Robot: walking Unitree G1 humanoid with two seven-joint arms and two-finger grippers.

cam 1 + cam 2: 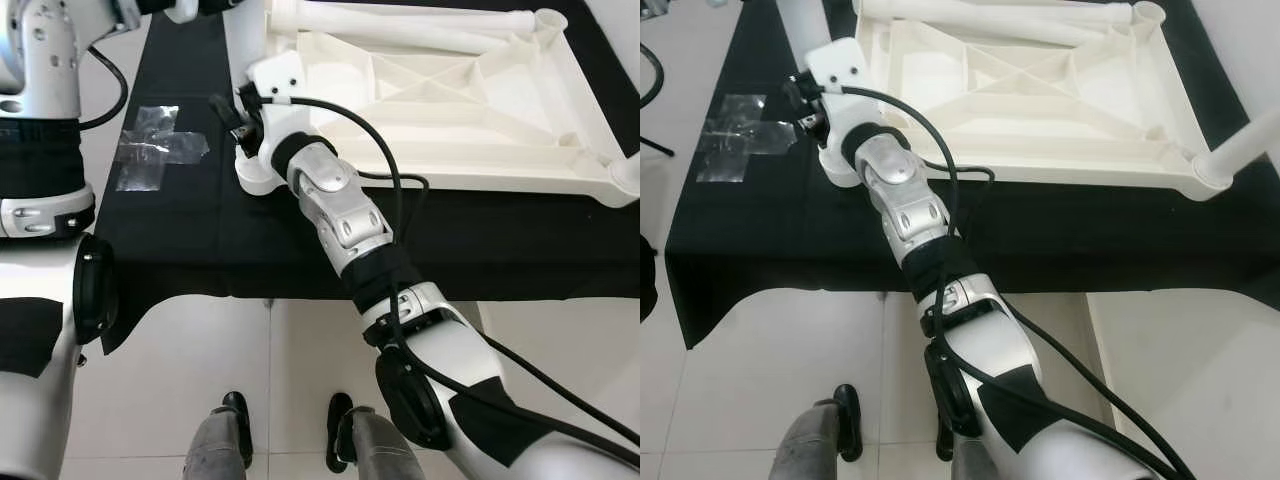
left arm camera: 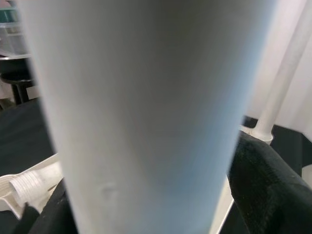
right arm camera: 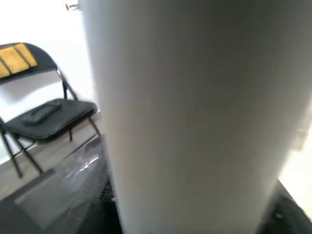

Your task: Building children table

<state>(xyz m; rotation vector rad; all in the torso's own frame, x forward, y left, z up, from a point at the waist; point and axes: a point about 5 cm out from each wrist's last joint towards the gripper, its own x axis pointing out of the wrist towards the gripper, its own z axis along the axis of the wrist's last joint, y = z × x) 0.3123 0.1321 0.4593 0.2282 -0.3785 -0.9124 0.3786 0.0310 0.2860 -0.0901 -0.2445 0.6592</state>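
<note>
The white plastic table top lies upside down on a black cloth. At its near left corner socket a white table leg stands upright. My right gripper is shut on this leg just above the socket. The leg looms close in the right wrist view. Higher up, my left gripper is shut on the same leg, with a black finger pressed against its side. A second leg stands in the near right corner. A third leg lies across the far side of the top.
Clear tape is stuck on the cloth left of the corner. White tiled floor lies in front of the cloth, with a person's feet on it. A black folding chair stands off to one side.
</note>
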